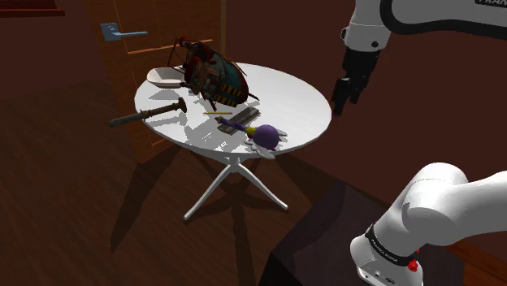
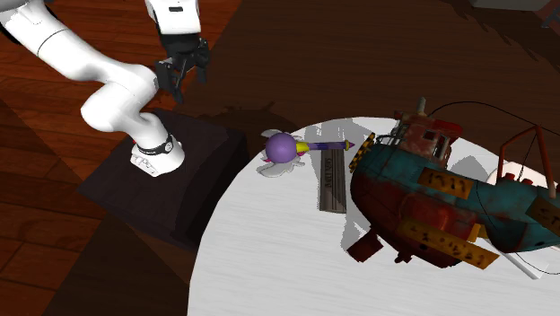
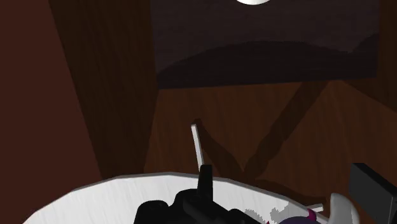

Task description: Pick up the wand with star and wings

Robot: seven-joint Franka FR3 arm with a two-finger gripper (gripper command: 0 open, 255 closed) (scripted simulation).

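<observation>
A room in a home — dark wood floor (image 1: 65,203), wooden door (image 1: 166,28) with lever handle (image 1: 122,33), round white table (image 1: 301,101).

Your round table (image 1: 305,89) showed a white top, faintly streaked grey, on white legs. Your wand (image 1: 262,134) carried a purple ball head, white wings and a shaft banded yellow and purple. The toy boat (image 2: 431,193) had a teal hull with rust-red patches and yellow panels marked in dark strokes. The flat strip (image 2: 331,179) was dark grey with paler markings. The bowl (image 1: 165,77) was white, and the long-handled tool (image 1: 154,112) was dark grey. Your arm (image 2: 108,90) was white with dark joints, its gripper (image 2: 182,79) all black. The stand (image 2: 179,206) was near-black. The floor (image 1: 65,203) was dark red-brown planking. The door handle (image 1: 120,32) was pale blue.
</observation>
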